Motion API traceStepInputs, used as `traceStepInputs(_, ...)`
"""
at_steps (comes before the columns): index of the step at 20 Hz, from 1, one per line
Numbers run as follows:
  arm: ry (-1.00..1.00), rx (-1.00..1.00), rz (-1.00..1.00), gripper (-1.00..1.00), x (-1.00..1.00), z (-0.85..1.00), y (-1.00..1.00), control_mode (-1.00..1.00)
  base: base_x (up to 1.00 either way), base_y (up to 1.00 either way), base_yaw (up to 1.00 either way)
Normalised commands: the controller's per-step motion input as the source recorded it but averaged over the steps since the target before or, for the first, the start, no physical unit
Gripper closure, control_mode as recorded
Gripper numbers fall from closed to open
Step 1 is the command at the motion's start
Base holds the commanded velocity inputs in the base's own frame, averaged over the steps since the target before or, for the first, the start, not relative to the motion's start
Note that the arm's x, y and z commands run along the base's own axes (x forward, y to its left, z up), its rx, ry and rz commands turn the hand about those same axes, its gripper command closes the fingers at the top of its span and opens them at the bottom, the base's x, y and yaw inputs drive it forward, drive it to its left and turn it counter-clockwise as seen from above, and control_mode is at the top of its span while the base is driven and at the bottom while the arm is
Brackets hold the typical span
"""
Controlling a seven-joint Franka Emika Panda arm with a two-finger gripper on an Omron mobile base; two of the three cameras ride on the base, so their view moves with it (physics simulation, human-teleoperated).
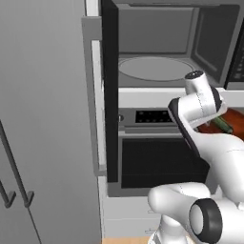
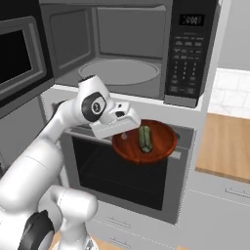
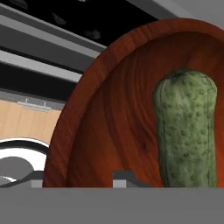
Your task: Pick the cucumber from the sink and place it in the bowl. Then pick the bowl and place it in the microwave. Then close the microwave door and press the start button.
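The reddish-brown bowl [image 2: 163,146] hangs in the air in front of the oven, just below the microwave [image 2: 122,44]. My gripper [image 2: 124,135] is shut on its left rim. The striped green cucumber [image 2: 145,138] lies inside the bowl. In the hand view the bowl [image 3: 109,118] is close up with the cucumber [image 3: 186,131] in it, and the gripper [image 3: 81,179] clamps the rim. From the left, the bowl [image 1: 234,118] and cucumber [image 1: 222,125] peek out behind my arm. The microwave door [image 1: 109,90] stands wide open, showing the pale turntable [image 1: 155,68].
The oven [image 2: 122,180] with its dark window sits directly under the microwave. The button panel [image 2: 188,53] is on the microwave's right side. A wooden counter [image 2: 224,151] lies to the right, and tall grey cabinet doors [image 1: 43,119] stand on the left.
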Motion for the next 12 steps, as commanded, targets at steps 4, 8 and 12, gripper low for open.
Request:
traceStepInputs(4,0.00,0.00,0.00,1.00,0.00,0.00,0.00,1.00,0.00,0.11,-0.09)
traceStepInputs(8,0.00,0.00,0.00,1.00,0.00,0.00,0.00,1.00,0.00,0.00,0.00)
traceStepInputs(12,-0.05,0.00,0.00,1.00,-0.25,0.00,0.00,-1.00,-0.21,0.00,0.00)
